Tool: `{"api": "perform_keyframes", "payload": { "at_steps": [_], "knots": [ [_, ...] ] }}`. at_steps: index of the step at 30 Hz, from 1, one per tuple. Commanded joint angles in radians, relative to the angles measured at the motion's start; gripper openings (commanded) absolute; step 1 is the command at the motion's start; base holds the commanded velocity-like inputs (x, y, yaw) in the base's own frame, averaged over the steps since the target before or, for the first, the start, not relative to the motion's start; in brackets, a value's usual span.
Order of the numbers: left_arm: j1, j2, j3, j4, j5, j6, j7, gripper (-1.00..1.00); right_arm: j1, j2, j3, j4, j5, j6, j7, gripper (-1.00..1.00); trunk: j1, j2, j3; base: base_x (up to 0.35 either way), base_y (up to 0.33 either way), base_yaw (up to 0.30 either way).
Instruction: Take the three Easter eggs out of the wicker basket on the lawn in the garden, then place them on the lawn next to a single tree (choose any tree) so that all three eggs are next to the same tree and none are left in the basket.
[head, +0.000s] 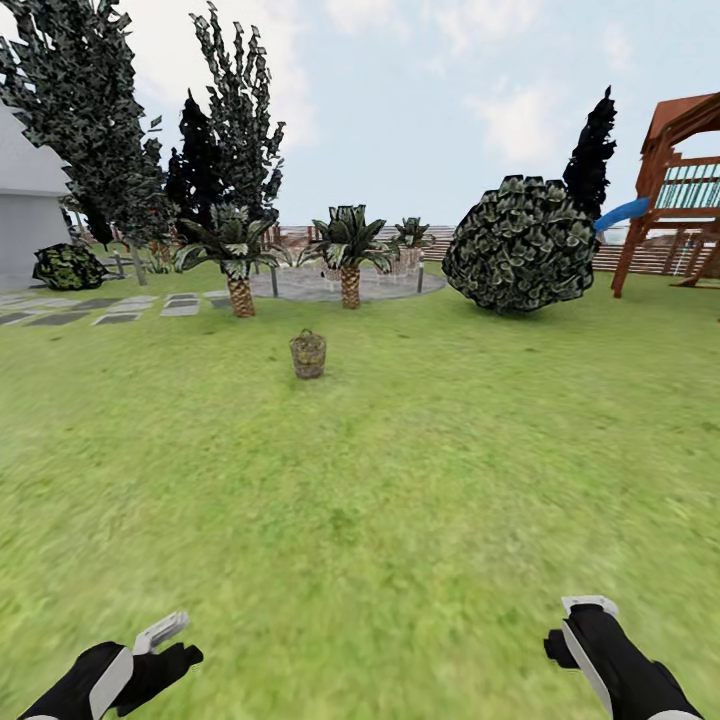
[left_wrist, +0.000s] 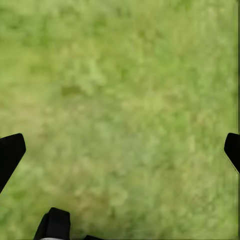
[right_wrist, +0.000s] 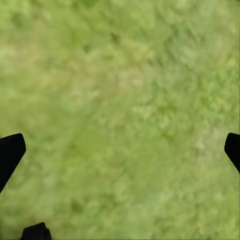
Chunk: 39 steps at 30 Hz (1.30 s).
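Basket: wicker basket (head: 308, 354) upright on the lawn (head: 400, 480), in front of 2 small palms (head: 290, 255).
Jaws: left gripper (left_wrist: 120, 145) and right gripper (right_wrist: 120, 145) spread apart, empty over grass.

**What I cannot make out from here**

The wicker basket (head: 308, 354) is far and small; I cannot see inside it. Both arms are cut by the lower edge of the head view. The play tower (head: 678, 190) is cut at the right edge. In my wrist views the fingertips (left_wrist: 11, 152) (right_wrist: 11, 152) touch the edges, and the lawn (right_wrist: 120, 100) is blurred.
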Motion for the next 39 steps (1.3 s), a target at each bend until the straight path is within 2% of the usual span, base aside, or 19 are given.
{"api": "perform_keyframes", "payload": {
  "at_steps": [1,4,21,29,39],
  "knots": [
    [0.0,0.0,0.007,-0.002,0.0,0.007,-0.004,1.0,0.0,0.001,0.0,0.0,-0.003,0.003,-0.004,1.0,0.001,-0.001,-0.001,0.325,0.0,0.0],
    [0.0,0.004,0.007,-0.001,0.001,0.007,-0.005,1.0,0.0,0.008,-0.004,0.002,-0.003,0.002,-0.005,1.0,0.001,-0.001,-0.001,0.325,0.0,0.0],
    [0.0,-0.002,0.007,-0.002,0.001,0.007,-0.004,1.0,0.0,0.007,-0.009,-0.007,-0.003,0.005,-0.003,1.0,0.001,-0.001,-0.001,0.325,0.0,0.0],
    [0.0,-0.003,0.007,-0.001,0.001,0.007,-0.004,1.0,0.0,0.007,-0.008,-0.008,0.001,0.005,-0.003,1.0,0.001,-0.001,-0.001,0.325,0.0,-0.151],
    [0.0,-0.002,0.007,-0.001,0.001,0.007,-0.003,1.0,0.0,0.007,-0.004,-0.009,0.001,0.005,-0.004,1.0,0.001,-0.001,-0.001,0.325,0.0,-0.018]
  ]
}}
